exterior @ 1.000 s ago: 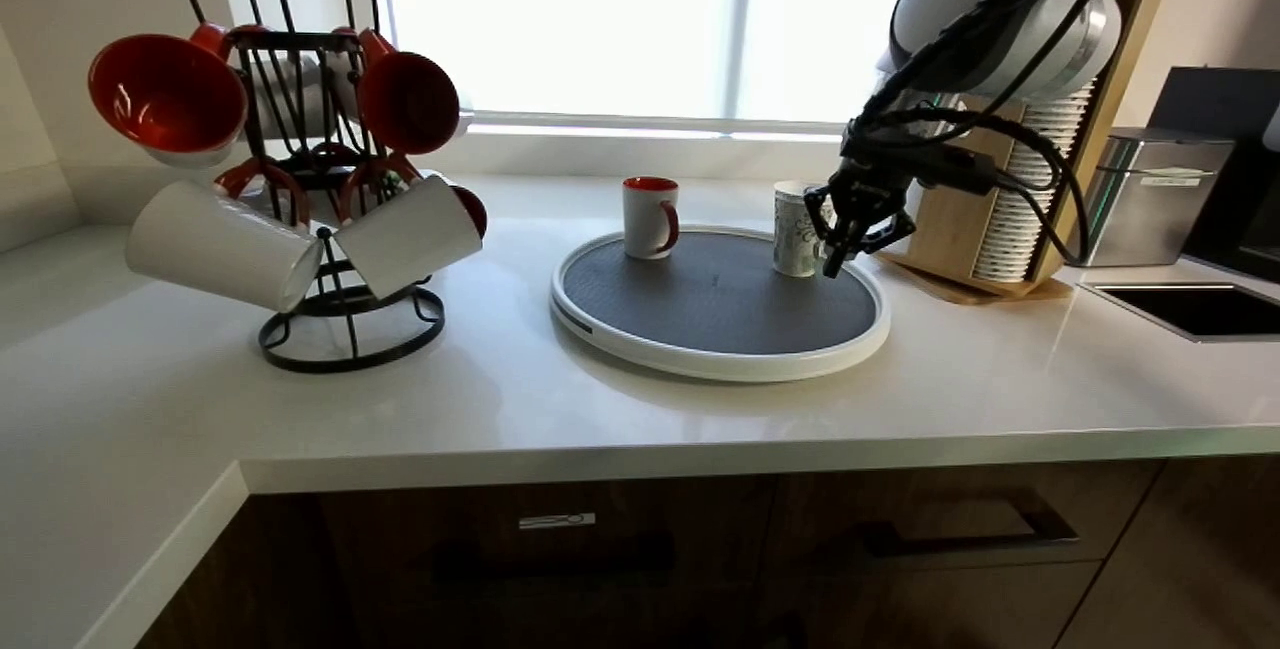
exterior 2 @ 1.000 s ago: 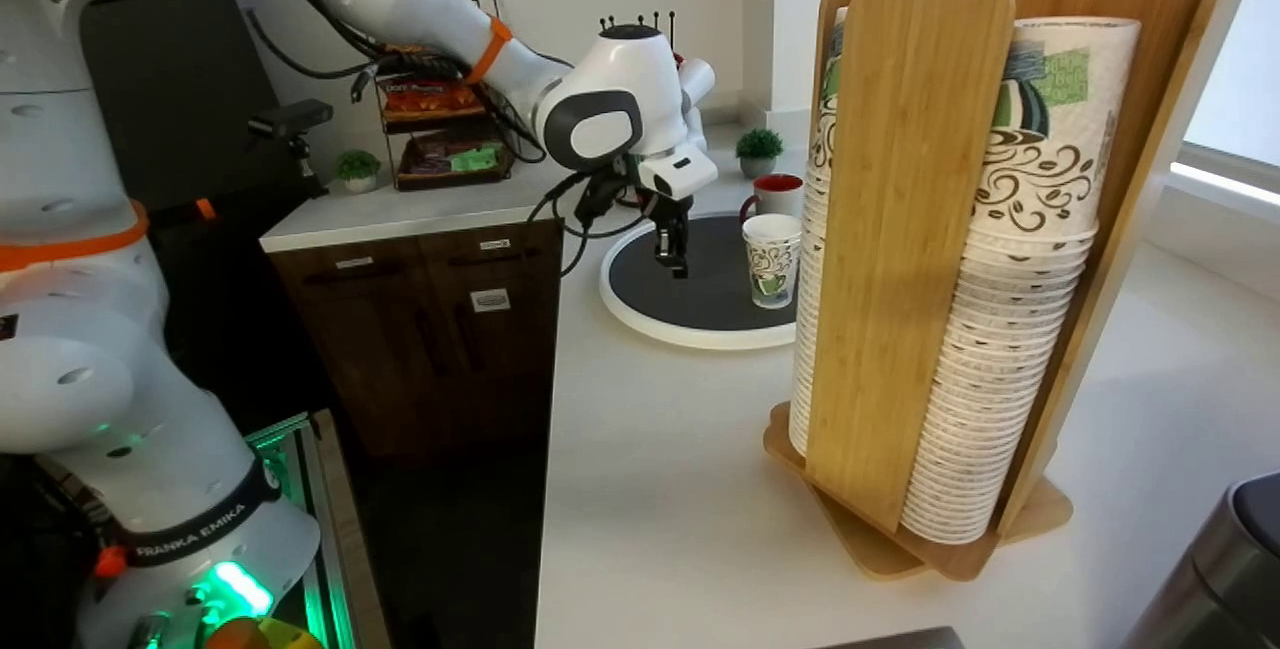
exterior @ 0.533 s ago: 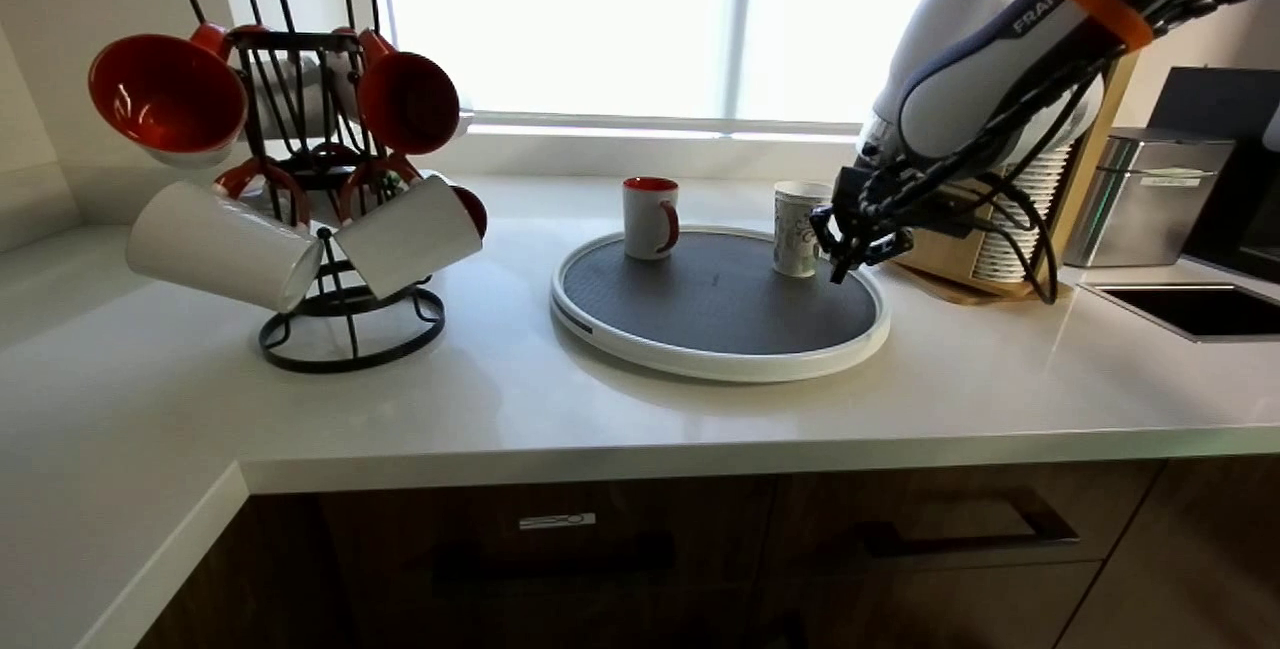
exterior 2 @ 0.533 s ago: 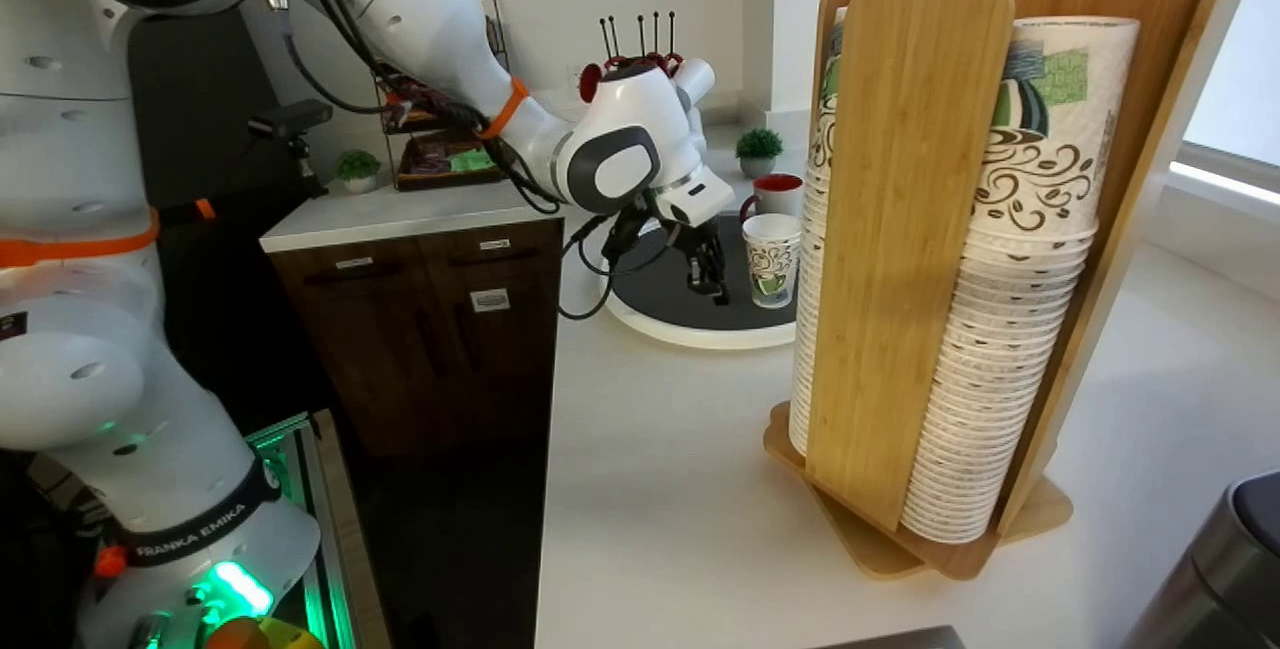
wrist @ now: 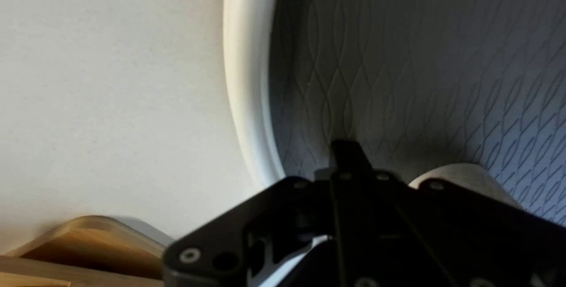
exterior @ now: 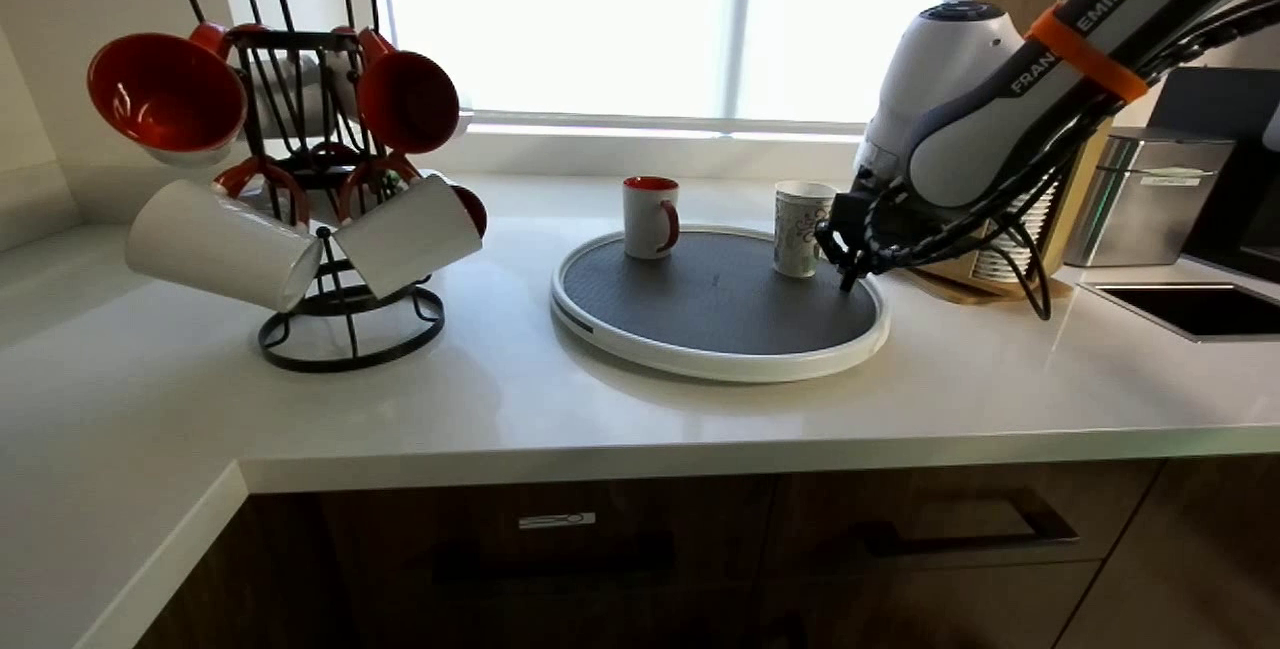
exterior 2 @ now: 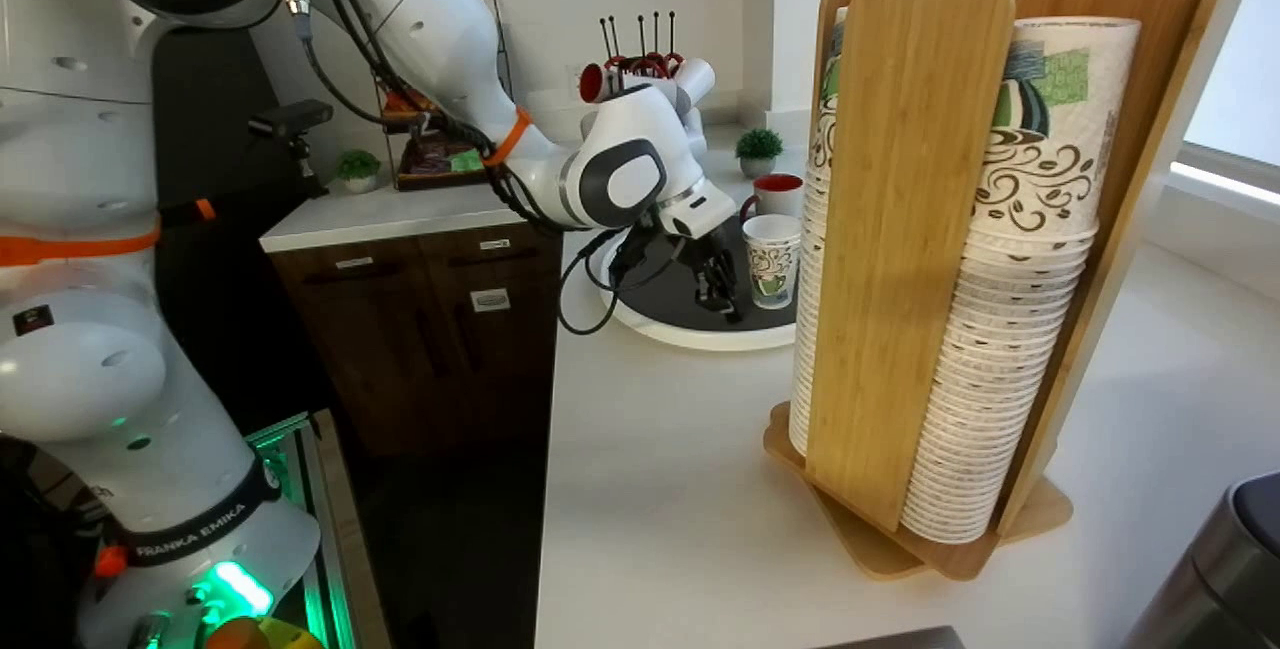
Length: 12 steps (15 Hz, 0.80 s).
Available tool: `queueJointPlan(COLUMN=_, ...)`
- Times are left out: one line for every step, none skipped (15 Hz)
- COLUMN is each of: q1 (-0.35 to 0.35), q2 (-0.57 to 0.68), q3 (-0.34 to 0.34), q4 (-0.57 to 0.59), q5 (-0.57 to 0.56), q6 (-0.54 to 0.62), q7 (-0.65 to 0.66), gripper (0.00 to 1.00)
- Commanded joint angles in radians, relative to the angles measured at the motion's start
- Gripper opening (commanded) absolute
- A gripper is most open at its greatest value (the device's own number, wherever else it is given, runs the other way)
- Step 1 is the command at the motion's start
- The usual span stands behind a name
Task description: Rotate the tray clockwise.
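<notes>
The round tray has a dark grey surface and a white rim. It lies on the counter in both exterior views [exterior: 700, 314] [exterior 2: 690, 334] and fills much of the wrist view [wrist: 398, 57]. My gripper [exterior: 848, 284] is shut with nothing between its fingers. It points down at the grey surface just inside the rim, beside the paper cup [exterior: 798, 244], also in an exterior view [exterior 2: 733, 315] and the wrist view [wrist: 347, 145]. I cannot tell whether the fingertips touch the surface. A white mug with red inside [exterior: 645, 219] also stands on the tray.
A wooden cup holder [exterior 2: 905, 249] with stacked paper cups stands near the tray and the arm. A black wire rack [exterior: 350, 329] with hanging mugs stands on the tray's other side. A steel box [exterior: 1155, 194] and the counter's front edge [exterior: 700, 459] also show.
My gripper has moved down and closer to the tray's rim near the cup holder, staying beside the paper cup. The tray, mug and cup have not visibly moved.
</notes>
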Motion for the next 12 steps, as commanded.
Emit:
queueJointPlan(q1=0.009, q2=-0.018, q3=0.014, q4=-0.002, q5=0.0, q6=-0.086, q7=0.016, gripper=0.0)
queueJointPlan(q1=-0.008, q2=-0.033, q3=0.043, q4=-0.006, q5=0.027, q6=-0.119, q7=-0.007, gripper=0.0)
queueJointPlan(q1=-0.019, q2=-0.044, q3=0.065, q4=-0.007, q5=0.045, q6=-0.147, q7=-0.018, gripper=0.0)
queueJointPlan(q1=-0.031, q2=-0.059, q3=0.09, q4=-0.008, q5=0.066, q6=-0.182, q7=-0.033, gripper=0.0)
queueJointPlan(q1=-0.042, q2=-0.069, q3=0.113, q4=-0.008, q5=0.085, q6=-0.213, q7=-0.045, gripper=0.0)
queueJointPlan(q1=-0.05, q2=-0.078, q3=0.131, q4=-0.006, q5=0.101, q6=-0.248, q7=-0.052, gripper=0.0)
queueJointPlan(q1=-0.061, q2=-0.089, q3=0.157, q4=-0.007, q5=0.133, q6=-0.284, q7=-0.07, gripper=0.0)
queueJointPlan(q1=-0.071, q2=-0.098, q3=0.18, q4=-0.009, q5=0.164, q6=-0.311, q7=-0.084, gripper=0.0)
queueJointPlan(q1=-0.077, q2=-0.105, q3=0.201, q4=-0.011, q5=0.193, q6=-0.335, q7=-0.098, gripper=0.0)
queueJointPlan(q1=-0.089, q2=-0.115, q3=0.231, q4=-0.016, q5=0.246, q6=-0.339, q7=-0.133, gripper=0.0)
queueJointPlan(q1=-0.099, q2=-0.124, q3=0.258, q4=-0.021, q5=0.295, q6=-0.334, q7=-0.168, gripper=0.0)
queueJointPlan(q1=-0.109, q2=-0.132, q3=0.286, q4=-0.027, q5=0.354, q6=-0.309, q7=-0.207, gripper=0.0)
